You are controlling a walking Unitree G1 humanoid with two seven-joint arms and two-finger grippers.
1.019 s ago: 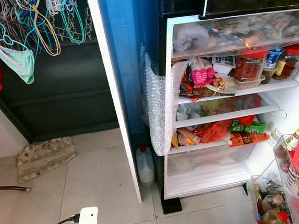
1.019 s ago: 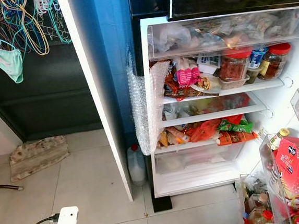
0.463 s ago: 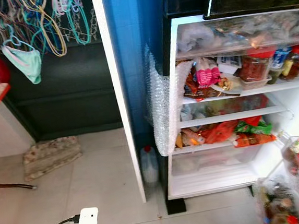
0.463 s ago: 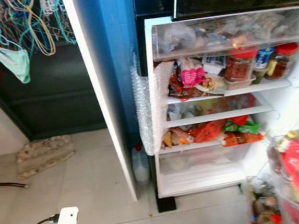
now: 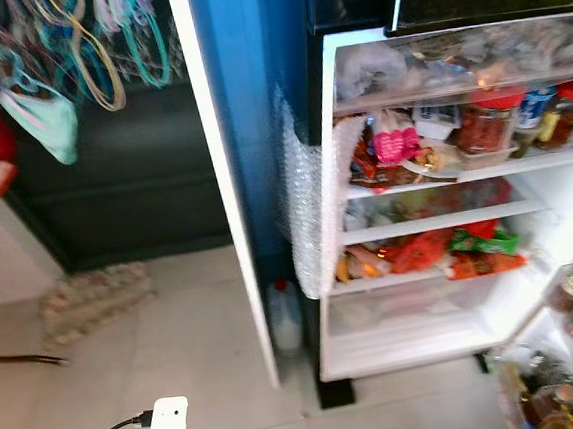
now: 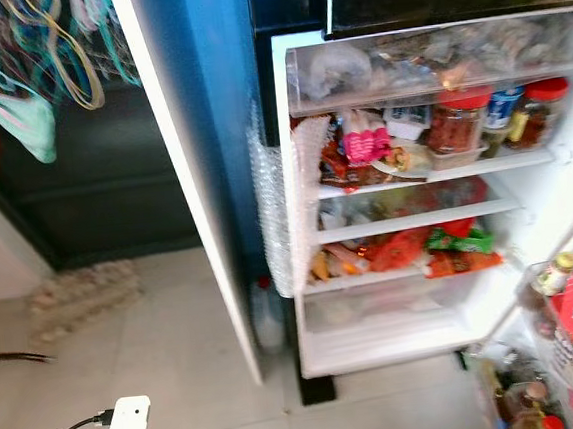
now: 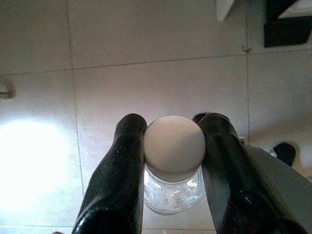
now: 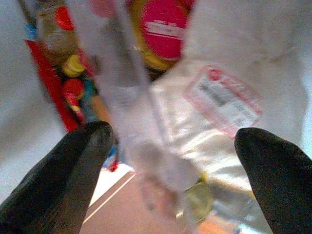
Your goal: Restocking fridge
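Pale floor tiles [image 7: 161, 78] lie beneath my left gripper [image 7: 173, 146], pinching a clear jar [image 7: 174, 187] with a plain white lid. My right gripper [image 8: 170, 161] gapes wide beside fridge-door shelves [image 8: 126, 87]; labels blurred.

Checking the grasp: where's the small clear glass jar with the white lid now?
Left wrist view: the small clear glass jar sits clamped in the left gripper, over tiled floor.

Motion-blurred head views, bright fridge interior [image 5: 448, 220], floor [image 7: 29, 161] glare
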